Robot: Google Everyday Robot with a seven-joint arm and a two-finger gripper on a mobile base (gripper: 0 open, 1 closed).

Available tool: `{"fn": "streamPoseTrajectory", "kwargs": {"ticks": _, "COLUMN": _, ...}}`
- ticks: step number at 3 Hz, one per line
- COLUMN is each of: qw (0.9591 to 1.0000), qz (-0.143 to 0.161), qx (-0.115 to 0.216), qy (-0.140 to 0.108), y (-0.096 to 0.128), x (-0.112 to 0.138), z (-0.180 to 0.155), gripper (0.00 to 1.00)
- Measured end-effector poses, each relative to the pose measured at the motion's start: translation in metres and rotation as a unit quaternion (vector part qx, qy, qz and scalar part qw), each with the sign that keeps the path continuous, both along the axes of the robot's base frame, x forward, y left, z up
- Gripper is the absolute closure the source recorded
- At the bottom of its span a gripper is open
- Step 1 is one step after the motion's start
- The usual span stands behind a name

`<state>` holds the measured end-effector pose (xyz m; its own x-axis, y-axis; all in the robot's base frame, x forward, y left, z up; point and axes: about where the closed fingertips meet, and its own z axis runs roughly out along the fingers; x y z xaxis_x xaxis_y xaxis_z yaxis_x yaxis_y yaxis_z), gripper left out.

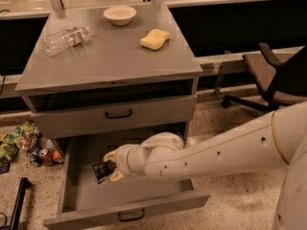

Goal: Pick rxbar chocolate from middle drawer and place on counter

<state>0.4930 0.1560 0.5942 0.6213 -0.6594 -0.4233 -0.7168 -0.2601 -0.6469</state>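
Observation:
The middle drawer [86, 195] is pulled wide open at the bottom of the cabinet. My gripper [110, 166] reaches into it from the right, low over the left part of the drawer floor. It is shut on the rxbar chocolate [101, 170], a flat black bar with pale lettering that sticks out to the left of the fingers. The counter [112, 51] is the flat grey top of the cabinet, above and behind the gripper.
On the counter lie a clear plastic bottle [64, 39], a pale bowl [120, 15] and a yellow sponge [154, 39]. The shut upper drawer front [115, 115] is just above the gripper. Snack bags and cans [24, 145] lie on the floor at left. An office chair [273, 78] stands at right.

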Motion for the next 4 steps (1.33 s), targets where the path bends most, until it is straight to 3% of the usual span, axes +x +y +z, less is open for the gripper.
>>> {"fn": "streamPoseTrajectory", "kwargs": {"ticks": 1, "qw": 0.9976, "qz": 0.028, "qx": 0.06, "qy": -0.02, "y": 0.011, "x": -0.005, "z": 0.013, "gripper": 1.0}}
{"fn": "streamPoseTrajectory", "kwargs": {"ticks": 2, "qw": 0.9922, "qz": 0.045, "qx": 0.104, "qy": -0.053, "y": 0.002, "x": 0.012, "z": 0.059, "gripper": 1.0}}
{"fn": "streamPoseTrajectory", "kwargs": {"ticks": 3, "qw": 0.984, "qz": 0.067, "qx": 0.137, "qy": -0.092, "y": -0.013, "x": 0.032, "z": 0.128, "gripper": 1.0}}
{"fn": "streamPoseTrajectory", "kwargs": {"ticks": 4, "qw": 0.9784, "qz": 0.076, "qx": 0.147, "qy": -0.124, "y": -0.042, "x": 0.05, "z": 0.192, "gripper": 1.0}}
